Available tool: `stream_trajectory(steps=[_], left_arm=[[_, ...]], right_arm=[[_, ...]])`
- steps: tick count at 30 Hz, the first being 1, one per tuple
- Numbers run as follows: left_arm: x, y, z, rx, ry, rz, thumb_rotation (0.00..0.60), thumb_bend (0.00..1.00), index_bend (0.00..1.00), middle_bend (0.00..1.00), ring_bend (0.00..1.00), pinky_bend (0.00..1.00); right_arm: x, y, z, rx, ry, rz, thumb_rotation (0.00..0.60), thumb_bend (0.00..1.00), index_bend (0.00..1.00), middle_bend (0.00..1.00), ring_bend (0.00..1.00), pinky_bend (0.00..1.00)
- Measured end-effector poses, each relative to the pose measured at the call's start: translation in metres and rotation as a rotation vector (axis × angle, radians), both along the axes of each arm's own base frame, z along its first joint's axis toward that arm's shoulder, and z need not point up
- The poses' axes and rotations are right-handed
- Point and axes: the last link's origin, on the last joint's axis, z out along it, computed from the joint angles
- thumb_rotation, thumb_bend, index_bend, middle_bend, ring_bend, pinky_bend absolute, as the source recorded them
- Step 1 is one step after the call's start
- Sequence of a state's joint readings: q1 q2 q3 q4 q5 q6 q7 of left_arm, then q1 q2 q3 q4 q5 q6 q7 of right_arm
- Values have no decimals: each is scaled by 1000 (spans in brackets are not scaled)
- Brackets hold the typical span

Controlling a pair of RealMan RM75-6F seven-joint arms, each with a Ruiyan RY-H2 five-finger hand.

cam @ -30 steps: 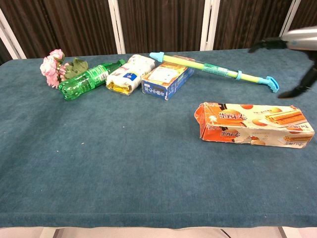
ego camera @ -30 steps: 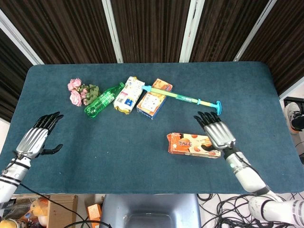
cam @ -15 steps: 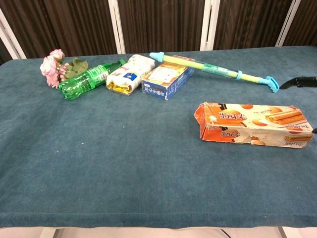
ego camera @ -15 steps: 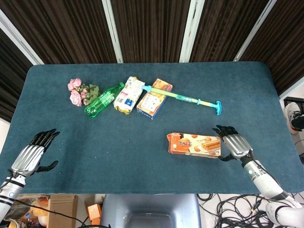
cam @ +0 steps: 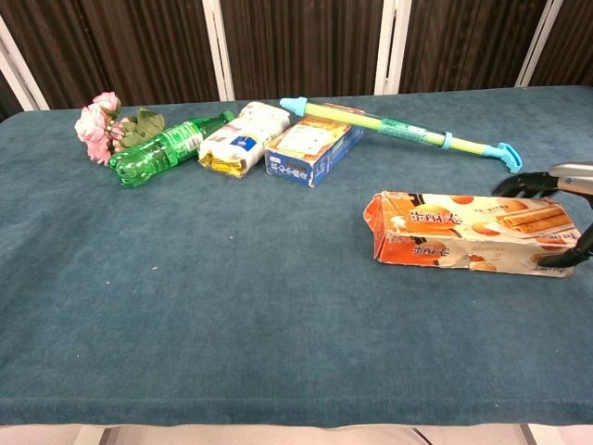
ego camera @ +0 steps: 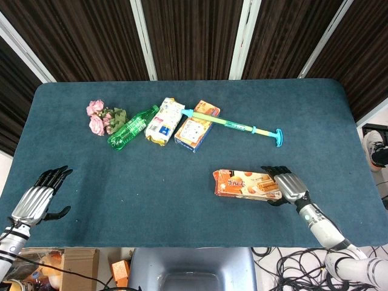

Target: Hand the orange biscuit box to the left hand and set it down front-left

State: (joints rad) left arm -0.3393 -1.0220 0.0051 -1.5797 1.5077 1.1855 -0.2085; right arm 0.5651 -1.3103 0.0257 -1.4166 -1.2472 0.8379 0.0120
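The orange biscuit box [ego camera: 242, 183] [cam: 454, 232] lies flat and lengthwise on the blue table [ego camera: 151, 194], front-right of centre. My right hand [ego camera: 290, 187] [cam: 565, 176] sits at the box's right end. Its fingers [cam: 519, 182] reach over the far side and the thumb [cam: 567, 260] lies along the near side. Neither view shows whether they press on the box, which rests on the cloth. My left hand [ego camera: 37, 197] hovers at the table's front-left corner with its fingers spread and nothing in it. The chest view does not show it.
Along the back of the table lie pink flowers [ego camera: 98, 116], a green bottle [ego camera: 130, 128], a white and yellow packet [ego camera: 163, 121], a blue and orange box [ego camera: 197, 126] and a long green and yellow pump [ego camera: 236, 125]. The front edge is close to both hands.
My right hand dropped from above the box, drew back to the right, then moved left onto the box's right end. My left hand sank toward the front-left corner. The box has not moved.
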Motion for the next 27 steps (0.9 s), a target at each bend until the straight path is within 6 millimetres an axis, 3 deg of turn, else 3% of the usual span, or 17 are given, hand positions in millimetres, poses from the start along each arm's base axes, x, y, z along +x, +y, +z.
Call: stream_trajectory(steps=[5,12,18,22,27], left_arm=[[-1,-2,1,-5,3,10,600,283,0,0,0,29],[9,-5,-2,-37,-69,-12,600,245,0,0,0,33],[23,3,-4,-64,-169,-56,600,199,0,0,0,27],[35,15,-7,-60,-130,-80,600,185,0,0,0,22],[65,28,-14,-58,-105,-129,600,172,0,0,0,23]], right_arm=[[1,-3,-5,-25,15,23,600,211,742,615,632,650],[21,-5,4,-124,5,148,600,229,771,637,656,655],[73,-2,16,-168,-39,360,600,229,763,640,659,641],[121,-2,22,-146,-61,449,600,229,757,640,659,636],[171,-13,22,-131,-5,518,600,229,754,640,659,632]])
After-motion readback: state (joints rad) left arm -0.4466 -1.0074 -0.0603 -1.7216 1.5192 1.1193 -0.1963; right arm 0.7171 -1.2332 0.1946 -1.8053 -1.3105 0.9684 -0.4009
